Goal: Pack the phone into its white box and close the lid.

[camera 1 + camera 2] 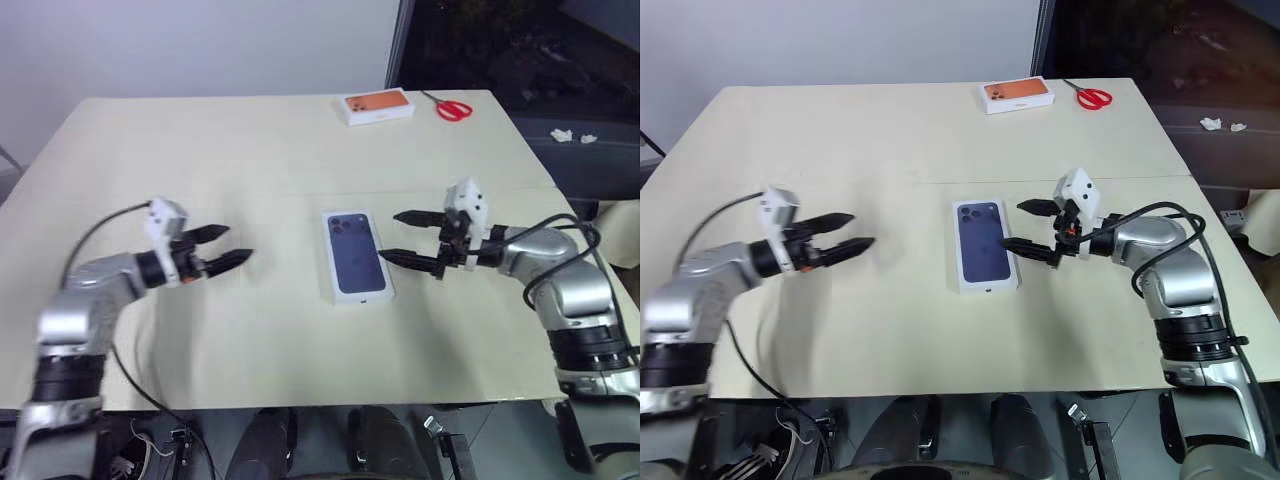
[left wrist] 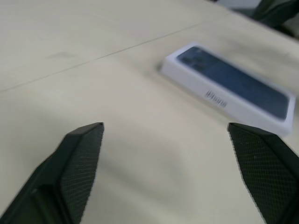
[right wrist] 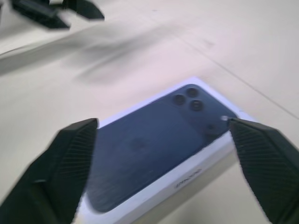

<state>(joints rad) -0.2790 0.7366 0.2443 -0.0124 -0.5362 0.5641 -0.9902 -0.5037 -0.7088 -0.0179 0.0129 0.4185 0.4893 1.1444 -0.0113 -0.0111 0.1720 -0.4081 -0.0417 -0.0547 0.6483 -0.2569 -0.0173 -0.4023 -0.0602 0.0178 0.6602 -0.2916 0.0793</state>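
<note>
Two grippers flanked the closed white box [image 1: 357, 257] at the table's [image 1: 250, 150] middle: your left gripper [image 1: 222, 248] well off to its side, your right gripper [image 1: 408, 238] just beside it, both spread wide and empty. That reads as letting go, the lid [image 1: 985, 243] seated, picture upward. One orange-topped box [image 1: 378, 106] and one pair of scissors [image 1: 450, 107] sat at the far edge.

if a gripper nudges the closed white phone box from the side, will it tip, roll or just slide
Probably just slide: the closed white phone box lies flat and low on the smooth table, so tipping looks unlikely. Its straight edges and square corners rule out rolling. It looks stiff, like rigid cardboard, so a push should move it whole, perhaps turning a little.
</note>
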